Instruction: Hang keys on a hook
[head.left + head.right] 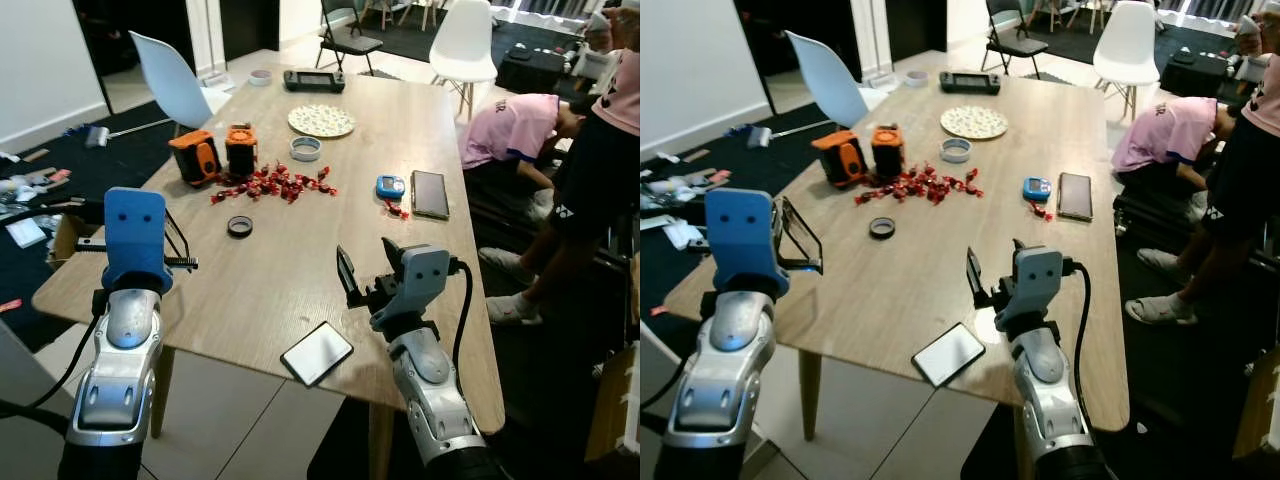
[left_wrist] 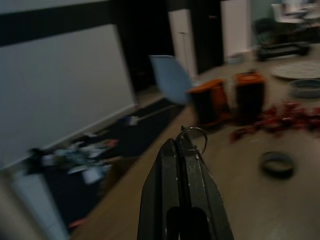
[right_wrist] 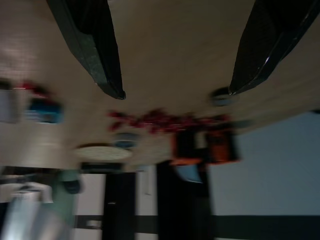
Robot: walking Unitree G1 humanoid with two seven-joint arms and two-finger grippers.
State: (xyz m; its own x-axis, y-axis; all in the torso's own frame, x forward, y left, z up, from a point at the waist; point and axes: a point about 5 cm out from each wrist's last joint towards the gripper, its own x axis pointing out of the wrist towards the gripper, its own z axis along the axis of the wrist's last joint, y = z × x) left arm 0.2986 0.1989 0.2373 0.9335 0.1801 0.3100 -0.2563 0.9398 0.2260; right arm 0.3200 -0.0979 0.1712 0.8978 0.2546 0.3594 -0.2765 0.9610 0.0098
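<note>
While the left gripper (image 2: pixel 181 150) holds its two black fingers pressed together, a thin metal key ring (image 2: pixel 192 137) sticks out at their tips, so this gripper is clenched on the key ring. The left wrist view shows this ring clearly; in the head views the same place shows thin dark wire loops (image 1: pixel 800 235) beside the blue housing, at the near left edge of the wooden table (image 1: pixel 300 270). No keys can be made out on the ring, and I cannot tell if some hang below.

The right gripper (image 3: pixel 172 92) has its fingers wide apart and holds nothing; it is raised above the near right part of the table, next to a phone (image 1: pixel 317 353) that lies at the near edge.

Farther on the table lie a black ring of tape (image 1: pixel 240 226), a heap of red wrapped candies (image 1: pixel 275 185), two orange and black boxes (image 1: pixel 213 153), a small grey bowl (image 1: pixel 305 149), a round patterned plate (image 1: pixel 321 121), a blue gadget (image 1: pixel 390 186) and a dark tablet (image 1: pixel 431 193). At the far end lies a black game controller (image 1: pixel 314 80).

On the right, one person in a pink shirt (image 1: pixel 515 130) bends down, and another person (image 1: pixel 600 160) stands just beside.
</note>
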